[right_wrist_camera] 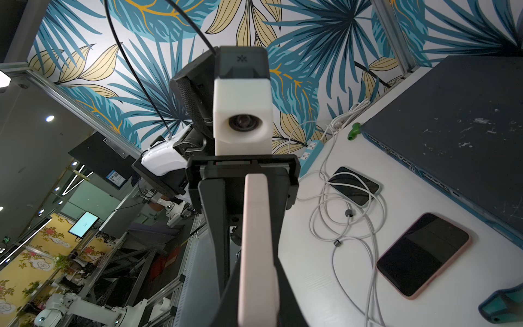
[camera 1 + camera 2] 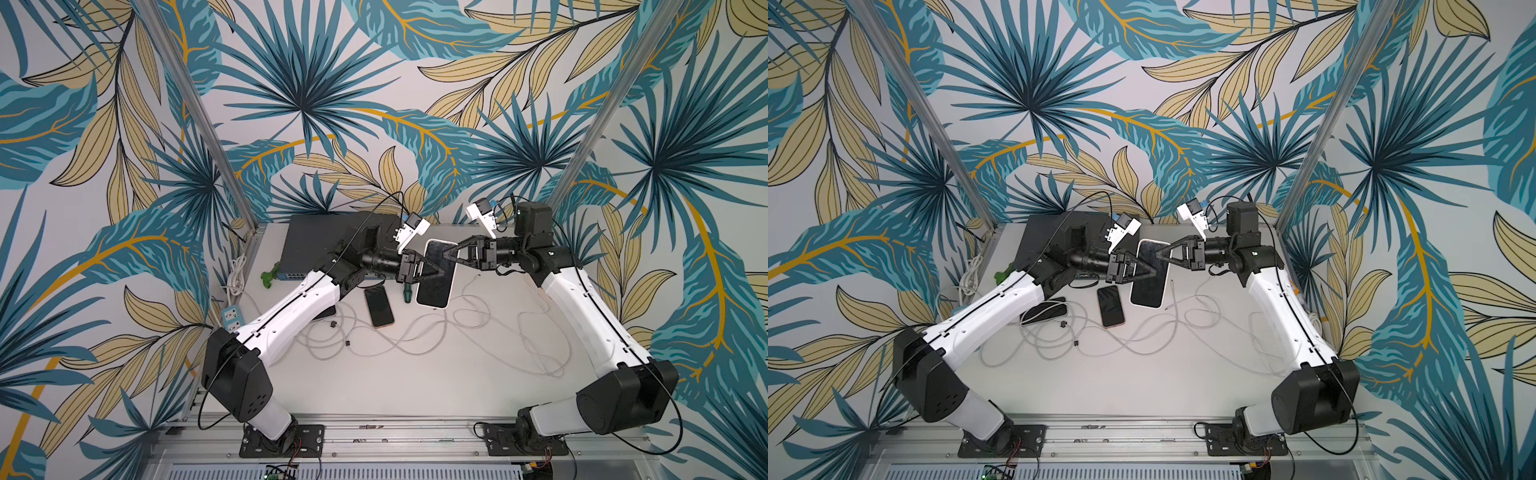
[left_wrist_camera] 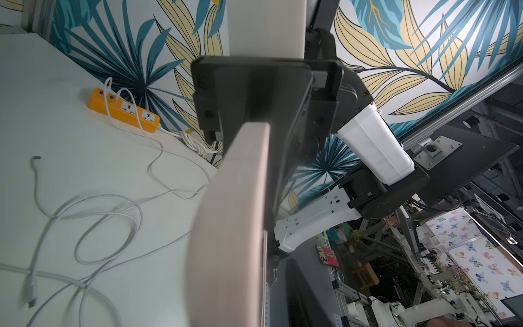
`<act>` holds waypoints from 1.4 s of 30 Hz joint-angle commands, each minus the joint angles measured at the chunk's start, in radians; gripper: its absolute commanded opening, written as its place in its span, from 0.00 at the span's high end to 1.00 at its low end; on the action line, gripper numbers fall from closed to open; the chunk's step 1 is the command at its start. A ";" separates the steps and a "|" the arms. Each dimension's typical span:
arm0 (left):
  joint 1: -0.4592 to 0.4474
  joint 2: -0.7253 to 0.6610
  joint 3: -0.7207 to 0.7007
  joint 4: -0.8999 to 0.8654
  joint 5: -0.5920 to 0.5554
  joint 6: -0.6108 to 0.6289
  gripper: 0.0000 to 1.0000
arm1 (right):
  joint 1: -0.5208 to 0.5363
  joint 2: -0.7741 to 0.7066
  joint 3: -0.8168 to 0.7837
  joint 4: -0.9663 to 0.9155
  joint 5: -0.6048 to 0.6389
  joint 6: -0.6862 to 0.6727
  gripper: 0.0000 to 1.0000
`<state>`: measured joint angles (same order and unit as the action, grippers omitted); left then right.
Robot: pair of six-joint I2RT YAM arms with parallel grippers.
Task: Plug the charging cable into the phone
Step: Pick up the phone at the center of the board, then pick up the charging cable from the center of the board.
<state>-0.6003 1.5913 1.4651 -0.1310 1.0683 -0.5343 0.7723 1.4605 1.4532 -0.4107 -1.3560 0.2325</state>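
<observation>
Presently, a large pale-cased phone (image 2: 434, 291) (image 2: 1146, 291) hangs above the table (image 2: 415, 395), screen upward, bridged between the two grippers near the back centre.

Right gripper (image 2: 446, 254): rolled on its side, its jaws are closed on the phone's far end, one finger over the screen. The left wrist view shows the phone edge-on (image 3: 232, 226), running straight into that clamp.

Left gripper (image 2: 440, 272): also rolled on its side, with its tip over the near half of the screen. The right wrist view shows the phone's edge (image 1: 256, 240) passing between its fingers. Whether they pinch the phone or stand slightly off it cannot be told.

Charging cable: white leads lie in loose tangled loops on the table below and in front of the held phone. One free plug (image 3: 32, 293) rests flat on the surface, well apart from the phone.

Other items noted:
- A smaller pink-edged phone (image 2: 379, 306) lies face up on the table.
- A green-handled screwdriver (image 2: 409, 294) lies just beside the held phone's near left edge in the top left view.
- A dark network switch (image 2: 328, 245) sits at the back left.
- An orange power strip (image 3: 123, 110) stands against the wall, with white leads plugged in.
</observation>
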 commanded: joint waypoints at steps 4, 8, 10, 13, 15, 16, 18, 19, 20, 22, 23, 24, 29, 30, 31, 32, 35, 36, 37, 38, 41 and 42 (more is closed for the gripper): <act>-0.004 0.019 0.048 0.027 0.041 0.001 0.90 | 0.002 0.031 0.022 -0.069 -0.017 -0.044 1.00; -0.004 0.016 0.047 -0.002 0.011 0.015 1.00 | 0.001 0.034 0.035 -0.115 0.016 -0.077 0.52; 0.002 0.005 0.050 -0.082 -0.055 0.061 1.00 | -0.002 0.033 0.064 -0.199 0.103 -0.134 0.31; 0.053 -0.043 -0.017 -0.104 -0.151 0.055 1.00 | -0.039 0.002 0.047 -0.182 0.308 -0.082 0.19; 0.108 -0.111 -0.112 -0.059 -0.228 0.015 1.00 | -0.089 -0.022 -0.006 -0.112 0.504 0.035 0.16; 0.130 -0.148 -0.146 -0.086 -0.309 0.015 1.00 | -0.114 -0.023 -0.030 -0.101 0.620 0.094 0.15; 0.162 -0.202 -0.196 -0.140 -0.441 0.021 1.00 | -0.151 0.005 -0.050 -0.157 0.875 0.187 0.19; 0.174 -0.222 -0.217 -0.176 -0.490 0.017 1.00 | -0.162 0.041 -0.033 -0.229 0.987 0.210 0.20; 0.181 -0.238 -0.244 -0.180 -0.508 0.017 1.00 | -0.166 0.089 0.002 -0.308 1.096 0.216 0.23; 0.181 -0.261 -0.285 -0.176 -0.519 0.018 1.00 | -0.166 0.197 0.080 -0.446 1.257 0.235 0.26; 0.182 -0.274 -0.305 -0.173 -0.538 0.013 1.00 | -0.166 0.254 0.119 -0.488 1.285 0.234 0.27; 0.183 -0.292 -0.328 -0.160 -0.549 0.007 1.00 | -0.166 0.311 0.159 -0.528 1.294 0.231 0.29; 0.181 -0.438 -0.471 -0.017 -0.638 -0.024 1.00 | -0.166 0.561 0.357 -0.646 1.376 0.243 0.37; 0.182 -0.460 -0.487 -0.011 -0.648 -0.022 1.00 | -0.165 0.597 0.387 -0.658 1.377 0.246 0.38; 0.182 -0.478 -0.496 -0.013 -0.652 -0.014 1.00 | -0.166 0.633 0.417 -0.669 1.374 0.248 0.39; 0.182 -0.490 -0.499 -0.023 -0.653 -0.003 1.00 | -0.165 0.667 0.444 -0.678 1.366 0.248 0.40; 0.182 -0.506 -0.507 -0.035 -0.639 0.017 1.00 | -0.164 0.783 0.559 -0.730 1.321 0.231 0.47; 0.182 -0.507 -0.509 -0.034 -0.627 0.017 1.00 | -0.165 0.818 0.607 -0.753 1.312 0.225 0.49; 0.182 -0.507 -0.510 -0.035 -0.617 0.017 1.00 | -0.164 0.849 0.647 -0.773 1.307 0.220 0.50; 0.182 -0.507 -0.512 -0.034 -0.610 0.016 1.00 | -0.163 0.875 0.683 -0.788 1.308 0.221 0.50; 0.182 -0.507 -0.520 -0.036 -0.608 0.013 1.00 | -0.159 0.933 0.763 -0.820 1.300 0.228 0.53; 0.182 -0.507 -0.522 -0.035 -0.607 0.014 1.00 | -0.159 0.949 0.782 -0.833 1.298 0.232 0.54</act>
<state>-0.4175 1.1000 0.9535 -0.2291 0.4461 -0.5312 0.6060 2.3665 2.1910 -1.1423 -0.0505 0.4603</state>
